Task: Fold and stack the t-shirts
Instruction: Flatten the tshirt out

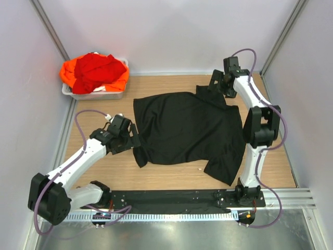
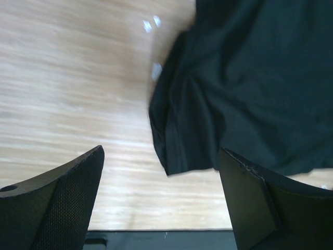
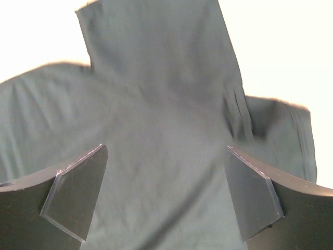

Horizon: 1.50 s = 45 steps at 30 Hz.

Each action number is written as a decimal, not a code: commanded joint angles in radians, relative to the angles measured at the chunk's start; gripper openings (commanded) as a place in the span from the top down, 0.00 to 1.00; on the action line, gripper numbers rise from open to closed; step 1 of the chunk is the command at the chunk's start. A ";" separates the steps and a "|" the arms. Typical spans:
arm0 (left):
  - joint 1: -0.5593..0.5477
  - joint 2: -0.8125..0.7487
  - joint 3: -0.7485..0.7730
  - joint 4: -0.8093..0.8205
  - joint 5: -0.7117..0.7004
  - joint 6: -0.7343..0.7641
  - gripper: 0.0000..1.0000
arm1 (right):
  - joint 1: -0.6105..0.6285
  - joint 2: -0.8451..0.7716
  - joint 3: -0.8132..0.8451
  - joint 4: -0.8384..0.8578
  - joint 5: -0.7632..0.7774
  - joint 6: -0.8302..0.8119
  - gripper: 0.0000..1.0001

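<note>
The black t-shirt [image 1: 187, 130] lies spread flat on the wooden table, one sleeve at the far right and one at the near right. My left gripper [image 1: 134, 139] is open and empty at the shirt's left hem, just above the table; in the left wrist view [image 2: 161, 192] the bunched hem corner [image 2: 179, 140] lies just ahead of the fingers. My right gripper [image 1: 214, 85] is open and empty over the far sleeve; in the right wrist view [image 3: 166, 192] the shirt [image 3: 161, 104] fills the space below the jaws. The red t-shirt [image 1: 96, 70] lies crumpled on the orange t-shirt [image 1: 118, 82] at the far left.
A white plastic tub [image 1: 93, 95] at the far left corner holds the red and orange shirts. Grey walls close in the table on three sides. A black rail [image 1: 171, 199] runs along the near edge between the arm bases.
</note>
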 commanded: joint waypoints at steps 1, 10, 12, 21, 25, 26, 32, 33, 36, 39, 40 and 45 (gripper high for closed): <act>-0.048 -0.075 -0.049 -0.002 0.057 -0.058 0.11 | 0.004 0.116 0.168 0.002 0.008 0.002 0.01; -0.080 -0.192 -0.146 0.003 0.086 -0.079 0.12 | 0.004 0.408 0.414 -0.018 0.002 0.017 0.02; -0.085 -0.192 -0.140 0.004 0.089 -0.078 0.12 | 0.004 0.435 0.431 -0.005 0.005 0.022 0.02; -0.085 -0.138 -0.135 0.015 0.086 -0.062 0.13 | 0.005 0.588 0.518 -0.007 0.080 0.005 0.40; -0.085 -0.117 -0.135 0.017 0.080 -0.058 0.13 | 0.005 0.682 0.619 -0.047 0.109 -0.010 0.72; -0.085 -0.112 -0.135 0.017 0.080 -0.058 0.13 | 0.005 0.705 0.632 -0.057 0.110 -0.013 0.77; -0.085 -0.062 -0.137 0.026 0.075 -0.050 0.14 | -0.001 0.739 0.690 -0.015 0.142 0.002 0.98; -0.085 -0.057 -0.135 0.029 0.074 -0.050 0.14 | -0.002 0.741 0.710 -0.009 0.155 0.008 0.98; -0.085 -0.037 -0.129 0.030 0.065 -0.045 0.15 | -0.013 0.741 0.739 0.060 0.170 0.027 0.99; -0.085 -0.037 -0.118 0.020 0.061 -0.044 0.15 | -0.016 0.736 0.747 0.147 0.233 0.016 0.98; -0.085 -0.042 -0.115 0.017 0.063 -0.045 0.15 | -0.016 0.734 0.745 0.194 0.257 0.014 0.99; -0.085 -0.100 -0.089 -0.035 0.055 -0.062 0.15 | -0.022 0.745 0.753 0.314 0.345 -0.006 0.99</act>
